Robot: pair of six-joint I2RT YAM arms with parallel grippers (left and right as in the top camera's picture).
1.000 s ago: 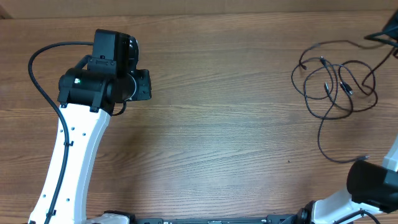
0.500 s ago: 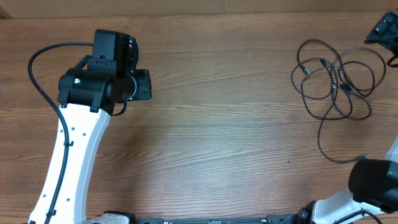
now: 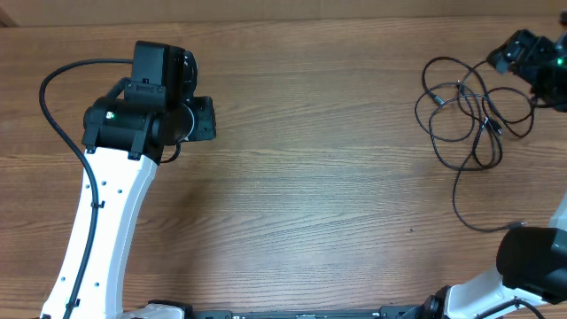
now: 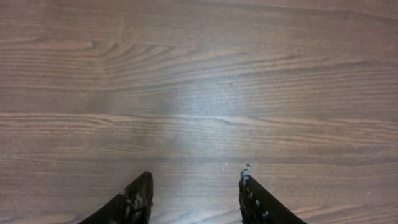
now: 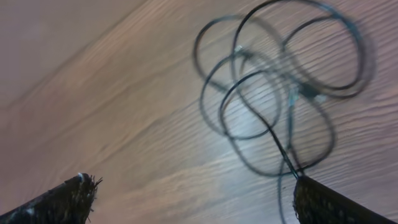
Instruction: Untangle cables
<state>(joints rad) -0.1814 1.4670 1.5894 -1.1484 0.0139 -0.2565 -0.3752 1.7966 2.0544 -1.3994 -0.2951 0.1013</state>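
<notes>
The cables (image 3: 485,122) lie as one loose tangle of thin black loops on the wood at the far right, with a single tail (image 3: 461,208) running toward the front edge. My right gripper (image 3: 512,53) hovers over the tangle's back right corner. In the right wrist view it (image 5: 193,193) stands wide open, the loops (image 5: 272,132) spread ahead of it and one strand passing beside the right fingertip (image 5: 311,193); nothing is held. My left gripper (image 4: 196,186) is far off at the left, fingers apart over bare wood.
The white left arm (image 3: 106,221) crosses the left side of the table, with its thick black wire (image 3: 53,106) arching out beside it. The right arm's dark base (image 3: 532,257) sits at the front right corner, close to the cable tail.
My right gripper has opened wide and moved in from the back right corner to over the tangle. The loops it was pulling have dropped back and drawn together. The left arm has stayed put.
</notes>
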